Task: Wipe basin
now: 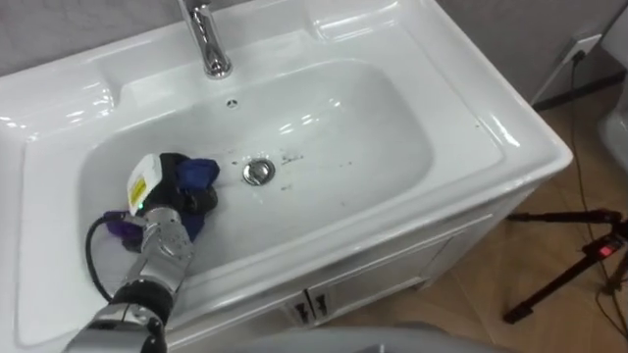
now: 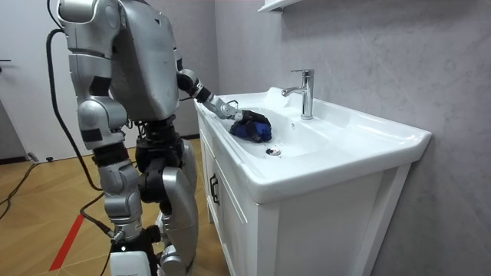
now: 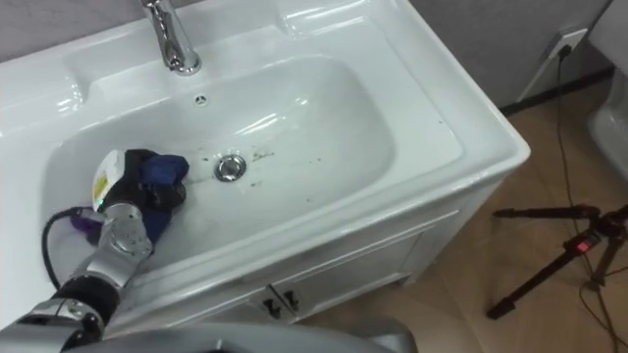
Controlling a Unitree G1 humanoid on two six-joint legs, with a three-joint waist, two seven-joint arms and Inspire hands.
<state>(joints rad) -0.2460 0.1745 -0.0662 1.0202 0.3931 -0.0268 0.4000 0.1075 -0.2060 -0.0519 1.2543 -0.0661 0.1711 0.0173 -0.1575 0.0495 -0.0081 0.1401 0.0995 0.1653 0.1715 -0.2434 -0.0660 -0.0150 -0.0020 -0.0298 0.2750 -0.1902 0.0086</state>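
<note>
Toward the left end of the white basin [image 1: 392, 127], the left hand [image 1: 157, 201] rests on the bowl's floor, fingers curled round a bunched blue cloth [image 1: 196, 175]. Just right of the cloth sits the metal drain [image 1: 257, 172], with the chrome faucet [image 1: 206, 39] on the back rim behind it. Dark specks [image 1: 334, 181] dot the bowl right of the drain.

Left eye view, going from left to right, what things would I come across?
The robot hand gripping the cloth → drain → tripod on the floor. The faucet is left out, since it sits straight above the cloth.
</note>
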